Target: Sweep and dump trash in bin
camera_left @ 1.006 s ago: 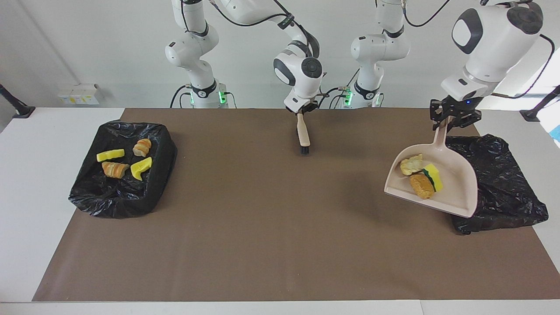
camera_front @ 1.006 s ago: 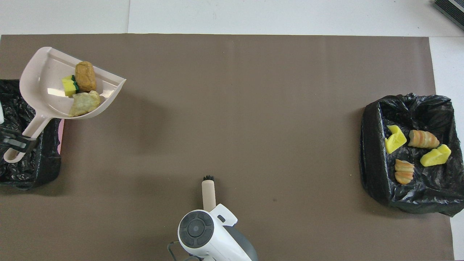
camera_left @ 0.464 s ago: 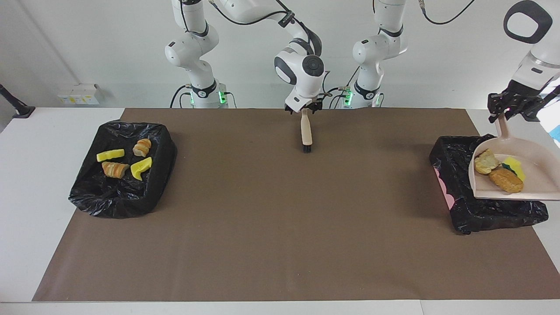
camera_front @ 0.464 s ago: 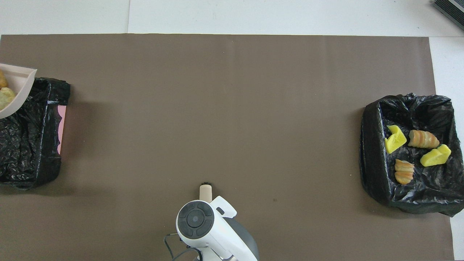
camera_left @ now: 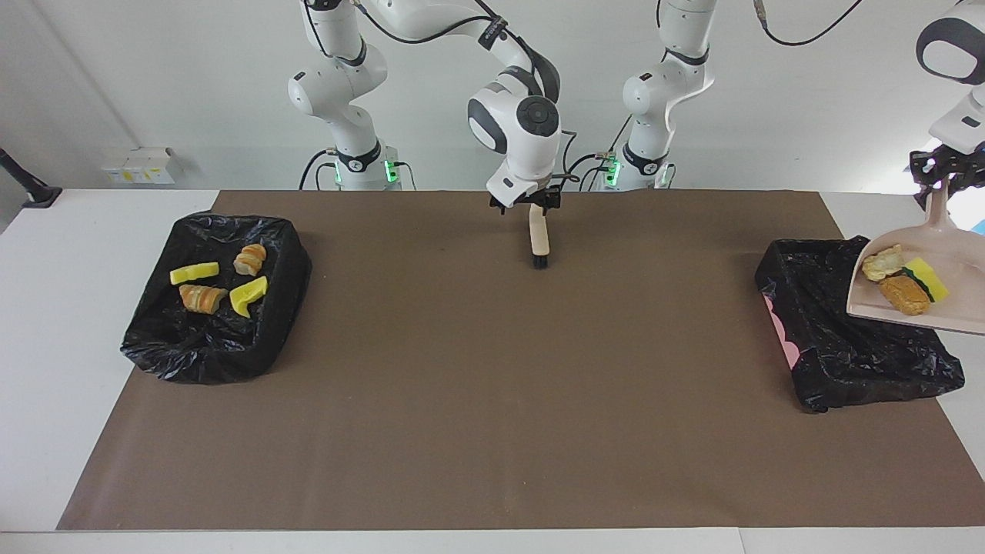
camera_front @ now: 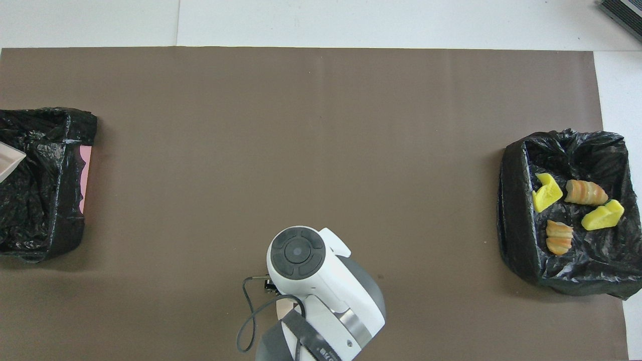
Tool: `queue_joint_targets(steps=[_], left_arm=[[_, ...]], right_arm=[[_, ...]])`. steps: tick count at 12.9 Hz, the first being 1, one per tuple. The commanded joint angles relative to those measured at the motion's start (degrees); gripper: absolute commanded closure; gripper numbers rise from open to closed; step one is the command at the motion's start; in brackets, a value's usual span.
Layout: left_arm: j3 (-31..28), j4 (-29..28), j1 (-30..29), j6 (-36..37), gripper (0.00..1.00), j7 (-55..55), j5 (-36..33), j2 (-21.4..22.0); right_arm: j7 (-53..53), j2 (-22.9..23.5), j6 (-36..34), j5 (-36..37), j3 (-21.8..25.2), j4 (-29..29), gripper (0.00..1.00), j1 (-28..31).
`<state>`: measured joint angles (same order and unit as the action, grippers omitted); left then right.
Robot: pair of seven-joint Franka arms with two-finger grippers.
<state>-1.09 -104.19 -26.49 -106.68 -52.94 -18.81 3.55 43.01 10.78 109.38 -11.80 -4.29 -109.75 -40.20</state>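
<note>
Facing view: left hand [camera_left: 940,175] clamped the dustpan [camera_left: 873,306] level above the bin [camera_left: 846,350], so its trash [camera_left: 904,283] would not spill; right hand [camera_left: 531,203] over the brush [camera_left: 540,238], grip unclear.

Brown paper mat [camera_left: 462,400] lies on the white counter [camera_left: 46,346].

Black bag-lined bin [camera_left: 208,354] sits on the mat at the right arm's end. In it lie four foam and bread-like scraps [camera_left: 248,296], close together but apart.

Second black bag-lined bin [camera_left: 839,362] sits on the mat at the left arm's end. The beige plastic dustpan [camera_left: 954,269] is over it, tilted, with its handle gripped in the left pincer [camera_left: 940,173]. Three more scraps [camera_left: 904,294] lie in the pan, touching one another.

Beige black-bristled brush [camera_left: 540,238] lies flat under the right pincer [camera_left: 531,201], at the middle of the mat's robot-side edge, well apart from both bins.
</note>
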Motion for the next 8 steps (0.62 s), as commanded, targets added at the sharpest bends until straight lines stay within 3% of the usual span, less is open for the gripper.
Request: queue_joint_targets(steps=[1,6,8], left_arm=[[0.7,1.4,1.3,2.3,1.00,-3.2,-7.3,-0.6],[0.7,1.4,2.7,2.0,1.00,-6.6,-13.2,-0.6],[0.8,1.4,2.7,1.3,1.00,-8.6,-16.4,-0.6]], right_arm=[[-3.6,0.0,-5.7,0.8,-0.5,6.5,0.00,6.2],[-18.3,-2.0,-8.7,1.3,-0.2,10.3,0.00,18.0],[-20.2,-2.7,-9.0,4.7,0.3,10.9,0.00,21.6]])
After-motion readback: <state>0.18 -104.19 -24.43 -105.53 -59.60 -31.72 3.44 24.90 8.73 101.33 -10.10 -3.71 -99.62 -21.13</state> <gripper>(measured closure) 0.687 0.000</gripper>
